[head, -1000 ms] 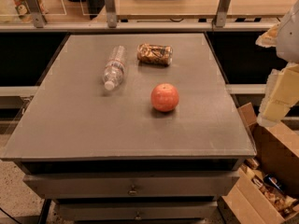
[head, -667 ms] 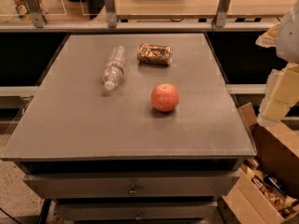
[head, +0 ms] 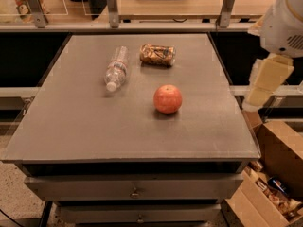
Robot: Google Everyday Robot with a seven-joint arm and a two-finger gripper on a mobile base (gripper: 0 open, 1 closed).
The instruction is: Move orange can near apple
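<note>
The orange can (head: 157, 55) lies on its side on the grey table (head: 75, 126), toward the back middle. The apple (head: 167, 99) sits upright in front of it, about a can's length nearer to me, apart from it. My gripper (head: 266, 82) hangs from the white arm (head: 284, 25) off the table's right edge, level with the apple and well to its right. It touches nothing and holds nothing.
A clear plastic water bottle (head: 116, 68) lies left of the can, cap toward me. An open cardboard box (head: 274, 174) with clutter stands on the floor at the right. A counter with railing posts (head: 111, 6) runs behind the table.
My gripper and arm have shifted slightly left and back at the table's right edge. The can, apple and bottle have not moved.
</note>
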